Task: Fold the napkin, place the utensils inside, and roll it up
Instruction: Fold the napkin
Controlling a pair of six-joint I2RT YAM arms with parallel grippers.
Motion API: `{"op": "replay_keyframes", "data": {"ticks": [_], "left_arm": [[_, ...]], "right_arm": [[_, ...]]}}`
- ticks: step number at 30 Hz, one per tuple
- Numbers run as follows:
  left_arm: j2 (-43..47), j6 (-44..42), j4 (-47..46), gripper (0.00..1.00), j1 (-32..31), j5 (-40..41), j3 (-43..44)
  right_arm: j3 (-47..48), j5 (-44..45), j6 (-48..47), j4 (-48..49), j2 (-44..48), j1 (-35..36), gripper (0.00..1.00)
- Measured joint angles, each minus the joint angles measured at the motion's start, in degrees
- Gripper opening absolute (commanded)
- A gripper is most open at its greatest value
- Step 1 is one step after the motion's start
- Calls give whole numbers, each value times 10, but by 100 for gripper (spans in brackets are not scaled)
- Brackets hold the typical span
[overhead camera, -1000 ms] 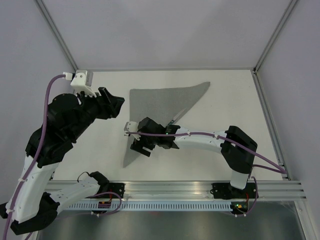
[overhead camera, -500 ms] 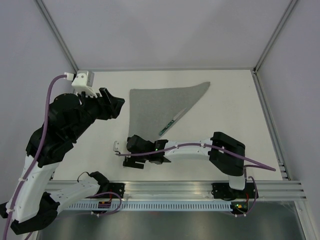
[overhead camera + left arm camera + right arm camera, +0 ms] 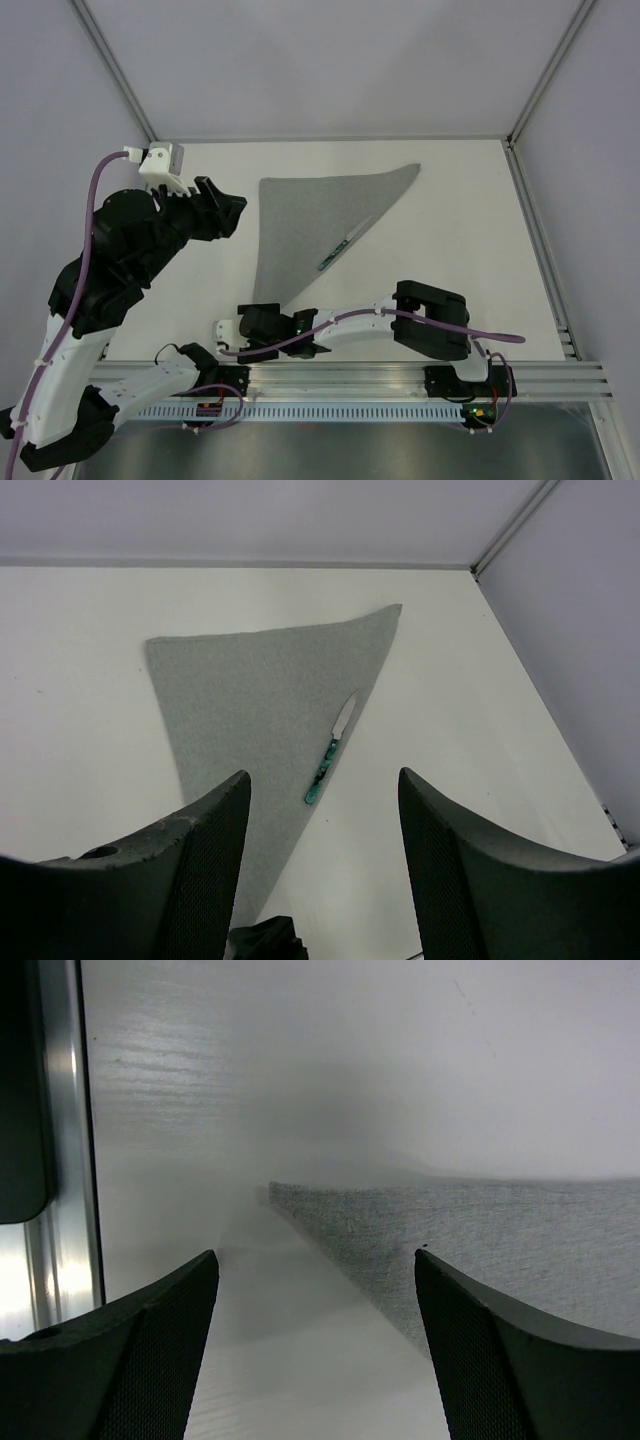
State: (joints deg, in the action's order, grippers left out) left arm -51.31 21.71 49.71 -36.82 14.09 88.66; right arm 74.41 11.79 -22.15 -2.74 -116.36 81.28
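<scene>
The grey napkin [image 3: 310,215] lies folded into a triangle, its long tip pointing toward the near edge. One of the utensils, a knife [image 3: 339,250] with a green handle, rests on the napkin's right sloping edge. My right gripper [image 3: 255,328] is low beside the napkin's near tip [image 3: 275,1193], open and empty, with the napkin [image 3: 480,1230] stretching ahead and to its right. My left gripper [image 3: 225,208] hangs open above the table left of the napkin. Its view shows the napkin [image 3: 250,690] and knife [image 3: 328,752] well below its fingers.
An aluminium rail [image 3: 400,378] runs along the near edge, close to the right gripper, and shows at its left as the rail [image 3: 60,1160]. White enclosure walls [image 3: 330,70] stand behind and at both sides. Bare white table [image 3: 460,220] lies right of the napkin.
The right arm has drawn back from over the napkin by the knife to the napkin's near tip, folding in toward the rail. The knife lies uncovered. The left arm has not moved.
</scene>
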Motion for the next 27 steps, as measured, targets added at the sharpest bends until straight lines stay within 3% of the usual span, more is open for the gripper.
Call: {"op": "replay_keyframes", "data": {"ticks": [5, 17, 20, 27], "left_arm": [[2, 0, 0, 66, 0, 0, 0], [3, 0, 2, 66, 0, 0, -6], [4, 0, 3, 66, 0, 0, -7], [3, 0, 4, 66, 0, 0, -11]], "right_arm": [[0, 19, -13, 28, -8, 0, 82], [5, 23, -21, 59, -26, 2, 65], [5, 23, -23, 62, -29, 3, 58], [7, 22, -26, 65, -37, 3, 31]]}}
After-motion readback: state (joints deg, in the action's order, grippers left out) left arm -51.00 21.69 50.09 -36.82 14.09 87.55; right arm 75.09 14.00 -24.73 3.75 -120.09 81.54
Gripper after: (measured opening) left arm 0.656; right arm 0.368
